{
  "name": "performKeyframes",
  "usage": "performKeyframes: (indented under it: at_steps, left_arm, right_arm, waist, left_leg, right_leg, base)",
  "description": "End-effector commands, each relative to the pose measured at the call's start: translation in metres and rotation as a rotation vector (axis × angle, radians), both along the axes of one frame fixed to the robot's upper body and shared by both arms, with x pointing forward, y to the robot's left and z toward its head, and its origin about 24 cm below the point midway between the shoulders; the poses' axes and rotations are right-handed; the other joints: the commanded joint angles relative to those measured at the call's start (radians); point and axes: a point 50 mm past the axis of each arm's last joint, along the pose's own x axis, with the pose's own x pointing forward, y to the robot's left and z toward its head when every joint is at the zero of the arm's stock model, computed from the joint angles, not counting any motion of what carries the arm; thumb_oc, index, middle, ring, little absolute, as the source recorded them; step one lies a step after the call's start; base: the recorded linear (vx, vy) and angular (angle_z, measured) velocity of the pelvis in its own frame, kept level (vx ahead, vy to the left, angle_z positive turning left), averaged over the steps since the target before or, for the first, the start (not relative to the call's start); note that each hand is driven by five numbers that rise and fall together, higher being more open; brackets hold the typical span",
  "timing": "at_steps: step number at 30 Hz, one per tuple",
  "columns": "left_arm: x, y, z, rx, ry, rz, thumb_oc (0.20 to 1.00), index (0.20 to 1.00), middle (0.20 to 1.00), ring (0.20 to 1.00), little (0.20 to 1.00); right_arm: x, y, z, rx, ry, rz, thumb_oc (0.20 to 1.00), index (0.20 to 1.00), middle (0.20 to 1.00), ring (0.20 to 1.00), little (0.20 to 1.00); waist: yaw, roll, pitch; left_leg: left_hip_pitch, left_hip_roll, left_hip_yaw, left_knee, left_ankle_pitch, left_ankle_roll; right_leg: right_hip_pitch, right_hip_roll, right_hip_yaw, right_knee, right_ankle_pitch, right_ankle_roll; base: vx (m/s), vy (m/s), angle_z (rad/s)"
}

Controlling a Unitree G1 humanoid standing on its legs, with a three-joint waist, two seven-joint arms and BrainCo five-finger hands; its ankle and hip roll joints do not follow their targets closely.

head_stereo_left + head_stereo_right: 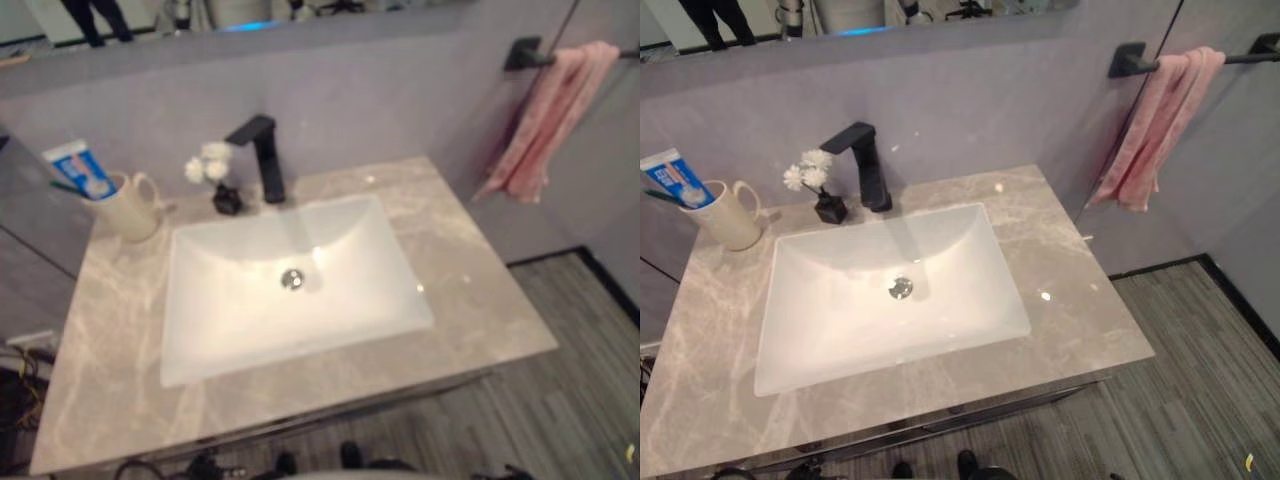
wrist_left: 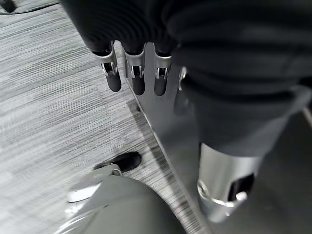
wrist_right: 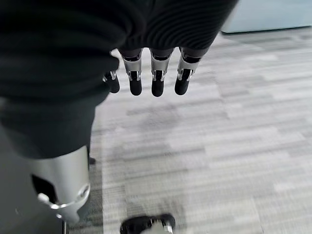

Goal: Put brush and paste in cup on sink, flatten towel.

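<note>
The grey marble counter [image 1: 1080, 320] carries a white rectangular sink [image 1: 970, 290] in its middle, with a black faucet [image 1: 865, 160] at the basin's rear edge and a small vase of white flowers [image 1: 815, 185] just beside it. At the counter's rear left corner stands a cream cup [image 1: 728, 215], and the blue-and-white toothpaste tube [image 1: 670, 178] and a dark-handled brush [image 1: 660, 197] already stand in it, so that part of the task looks finished. The step in hand, I judge, is the pink towel [image 1: 1155, 125], which hangs bunched and twisted from a black bar [image 1: 1250, 55] on the wall to the right of the counter, well apart from everything else.

To do it well, the right arm should rise clear of the counter's right edge, take the cloth near the bar and spread it sideways along the bar, then smooth downward so the folds fall flat. The wall corner is close behind the towel, so the approach is best made from the front. The counter's right and front parts are bare, giving open room.

The left hand [image 2: 134, 73] and right hand [image 3: 156, 78] both hang over grey plank floor [image 3: 243, 146], fingers straight and relaxed, grasping nothing.
</note>
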Motion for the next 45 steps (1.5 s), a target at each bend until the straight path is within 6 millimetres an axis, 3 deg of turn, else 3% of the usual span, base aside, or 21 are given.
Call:
performKeyframes:
  at_steps: [1,7,8,9,11,13,15,20,21,23,26,28,31,32,34,36,37,38,41,42,45]
  left_arm:
    - [0.008,0.01,0.004,0.042,-0.022,-0.065,1.0,1.0,1.0,1.0,1.0]
    - [0.027,0.012,0.009,0.075,-0.046,-0.164,1.0,1.0,1.0,1.0,1.0]
    - [0.033,0.012,0.01,0.087,-0.058,-0.186,1.0,1.0,1.0,1.0,1.0]
    - [0.038,0.013,0.012,0.105,-0.063,-0.216,1.0,1.0,1.0,1.0,1.0]
    - [0.039,0.013,0.013,0.11,-0.066,-0.227,1.0,1.0,1.0,1.0,1.0]
    - [0.039,0.013,0.012,0.107,-0.066,-0.222,1.0,1.0,1.0,1.0,1.0]
    - [0.038,0.01,0.011,0.098,-0.062,-0.226,1.0,1.0,1.0,1.0,1.0]
    - [0.038,0.001,0.009,0.081,-0.063,-0.245,1.0,1.0,1.0,1.0,1.0]
    - [0.041,-0.001,0.009,0.08,-0.072,-0.251,1.0,1.0,1.0,1.0,1.0]
    - [0.041,-0.001,0.009,0.08,-0.072,-0.251,1.0,1.0,1.0,1.0,1.0]
    - [0.045,-0.005,0.01,0.067,-0.094,-0.226,1.0,1.0,1.0,1.0,1.0]
    - [0.048,-0.006,0.011,0.067,-0.109,-0.212,1.0,1.0,1.0,1.0,1.0]
    - [0.054,-0.011,0.011,0.073,-0.118,-0.271,1.0,1.0,1.0,1.0,1.0]
    - [0.066,-0.015,0.015,0.09,-0.147,-0.327,1.0,1.0,1.0,1.0,1.0]
    - [0.066,-0.015,0.015,0.09,-0.148,-0.327,1.0,1.0,1.0,1.0,1.0]
    - [0.079,-0.025,0.018,0.087,-0.185,-0.375,1.0,1.0,1.0,1.0,1.0]
    - [0.082,-0.027,0.018,0.086,-0.192,-0.377,1.0,1.0,1.0,1.0,1.0]
    - [0.081,-0.029,0.017,0.081,-0.19,-0.369,1.0,1.0,1.0,1.0,1.0]
    - [0.078,-0.03,0.016,0.078,-0.181,-0.365,1.0,1.0,1.0,1.0,1.0]
    - [0.071,-0.027,0.013,0.077,-0.162,-0.341,1.0,1.0,1.0,1.0,1.0]
    - [0.062,-0.029,0.01,0.056,-0.141,-0.314,1.0,1.0,1.0,1.0,1.0]
  right_arm:
    - [-0.002,0.01,-0.005,0.03,0.022,0.023,1.0,1.0,1.0,1.0,1.0]
    - [0.013,0.018,-0.005,0.043,-0.018,0.035,1.0,1.0,1.0,1.0,1.0]
    - [0.019,0.022,-0.006,0.047,-0.027,0.056,1.0,1.0,1.0,1.0,1.0]
    - [0.027,0.03,-0.007,0.059,-0.048,0.086,1.0,1.0,1.0,1.0,1.0]
    - [0.02,0.032,-0.009,0.063,-0.028,0.096,1.0,1.0,1.0,1.0,1.0]
    - [0.017,0.033,-0.01,0.064,-0.017,0.103,1.0,1.0,1.0,1.0,1.0]
    - [0.013,0.034,-0.01,0.061,-0.007,0.098,1.0,1.0,1.0,1.0,1.0]
    - [0.013,0.032,-0.01,0.059,-0.02,0.075,1.0,1.0,1.0,1.0,1.0]
    - [0.014,0.035,-0.011,0.065,-0.018,0.079,1.0,1.0,1.0,1.0,1.0]
    - [0.014,0.035,-0.011,0.065,-0.018,0.079,1.0,1.0,1.0,1.0,1.0]
    - [0.013,0.041,-0.013,0.078,-0.008,0.093,1.0,1.0,1.0,1.0,1.0]
    - [0.013,0.039,-0.012,0.07,-0.004,0.105,1.0,1.0,1.0,1.0,1.0]
    - [0.01,0.036,-0.012,0.057,0.011,0.127,1.0,1.0,1.0,1.0,1.0]
    - [0.012,0.031,-0.01,0.041,0.006,0.132,1.0,1.0,1.0,1.0,1.0]
    - [0.012,0.031,-0.01,0.041,0.005,0.131,1.0,1.0,1.0,1.0,1.0]
    - [0.016,0.021,-0.005,0.004,-0.001,0.13,1.0,1.0,1.0,1.0,1.0]
    - [0.019,0.018,-0.004,-0.005,-0.009,0.132,1.0,1.0,1.0,1.0,1.0]
    - [0.023,0.014,-0.002,-0.019,-0.014,0.13,1.0,1.0,1.0,1.0,1.0]
    - [0.024,0.014,-0.002,-0.021,-0.015,0.134,1.0,1.0,1.0,1.0,1.0]
    - [0.025,0.015,-0.002,-0.016,-0.011,0.153,1.0,1.0,1.0,1.0,1.0]
    - [0.022,0.013,-0.002,-0.019,-0.01,0.135,1.0,1.0,1.0,1.0,1.0]
  waist:
    - [0.012,-0.011,-0.012]
    - [0.005,0.001,0.008]
    - [0.019,-0.001,0.018]
    - [0.036,-0.003,0.028]
    - [0.026,-0.011,0.028]
    - [0.031,-0.014,0.023]
    - [0.036,-0.012,0.019]
    - [0.036,-0.004,-0.006]
    - [0.052,-0.002,-0.016]
    - [0.053,-0.002,-0.016]
    - [0.054,-0.022,-0.041]
    - [0.06,-0.024,-0.039]
    - [0.049,-0.03,-0.032]
    - [0.048,-0.035,-0.017]
    - [0.047,-0.035,-0.016]
    - [0.065,-0.047,-0.003]
    - [0.07,-0.048,0.001]
    - [0.088,-0.052,0.011]
    - [0.094,-0.054,0.013]
    - [0.116,-0.059,0.016]
    - [0.123,-0.053,0.011]
  left_leg:
    - [-0.05,-0.113,0.04,0.11,-0.129,0.105]
    - [-0.086,-0.125,0.119,0.068,-0.108,0.124]
    - [-0.092,-0.115,0.152,0.061,-0.108,0.123]
    - [-0.105,-0.1,0.181,0.069,-0.108,0.118]
    - [-0.077,-0.095,0.21,0.046,-0.11,0.115]
    - [-0.069,-0.092,0.23,0.035,-0.11,0.114]
    - [-0.048,-0.083,0.27,0.015,-0.11,0.112]
    - [-0.018,-0.066,0.359,-0.028,-0.112,0.114]
    - [-0.019,-0.051,0.401,-0.019,-0.117,0.113]
    - [-0.018,-0.051,0.402,-0.018,-0.118,0.113]
    - [-0.024,-0.036,0.496,-0.011,-0.118,0.1]
    - [-0.027,-0.024,0.515,-0.009,-0.103,0.089]
    - [-0.03,-0.011,0.485,-0.014,-0.076,0.069]
    - [-0.05,-0.005,0.437,-0.011,-0.042,0.046]
    - [-0.05,-0.005,0.436,-0.012,-0.041,0.045]
    - [-0.096,-0.026,0.268,-0.003,-0.011,0.027]
    - [-0.105,-0.032,0.217,0.009,-0.012,0.024]
    - [-0.127,-0.056,0.083,0.048,-0.021,0.026]
    - [-0.136,-0.07,0.022,0.059,-0.022,0.027]
    - [-0.149,-0.101,-0.092,0.106,-0.031,0.031]
    - [-0.143,-0.107,-0.106,0.131,-0.039,0.033]
  right_leg:
    - [-0.092,-0.006,0.04,0.064,-0.023,0.081]
    - [-0.17,-0.034,0.071,0.034,0.051,0.119]
    - [-0.187,-0.05,-0.001,0.031,0.041,0.122]
    - [-0.208,-0.073,-0.166,0.095,-0.014,0.104]
    - [-0.19,-0.069,-0.22,0.18,-0.075,0.089]
    - [-0.183,-0.072,-0.243,0.198,-0.091,0.086]
    - [-0.149,-0.095,-0.338,0.231,-0.132,0.075]
    - [-0.095,-0.125,-0.381,0.231,-0.144,0.087]
    - [-0.063,-0.169,-0.476,0.237,-0.149,0.084]
    - [-0.063,-0.169,-0.476,0.237,-0.149,0.084]
    - [-0.004,-0.149,-0.502,0.118,-0.125,0.108]
    - [-0.009,-0.128,-0.461,0.092,-0.116,0.101]
    - [-0.006,-0.095,-0.417,0.08,-0.132,0.082]
    - [-0.011,-0.077,-0.389,0.061,-0.128,0.062]
    - [-0.01,-0.076,-0.39,0.06,-0.127,0.061]
    - [-0.007,-0.057,-0.373,-0.001,-0.107,0.042]
    - [-0.008,-0.052,-0.363,-0.005,-0.101,0.038]
    - [-0.01,-0.039,-0.325,-0.009,-0.095,0.029]
    - [-0.011,-0.032,-0.307,-0.01,-0.094,0.025]
    - [-0.007,-0.011,-0.258,-0.006,-0.09,0.018]
    - [0.007,-0.001,-0.246,-0.005,-0.092,0.011]
  base:
    - [-0.13,0.209,-0.39]
    - [-0.21,0.273,-0.52]
    - [-0.19,0.096,-1.13]
    - [-0.2,0.115,-1.23]
    - [-0.08,0.047,-1.27]
    - [-0.02,0.007,-0.78]
    - [-0.02,-0.016,-0.68]
    - [-0.04,-0.07,-0.72]
    - [-0.03,-0.104,-1.03]
    - [-0.02,-0.127,-0.97]
    - [-0.06,-0.339,-0.99]
    - [-0.08,-0.306,-1.68]
    - [-0.07,-0.38,-0.95]
    - [-0.11,-0.377,-0.21]
    - [-0.08,-0.24,-0.28]
    - [-0.14,-0.397,-0.16]
    - [-0.12,-0.375,0.1]
    - [-0.07,-0.234,0.0]
    - [-0.05,-0.175,-0.74]
    - [-0.03,-0.165,-0.74]
    - [0.0,-0.119,-0.32]
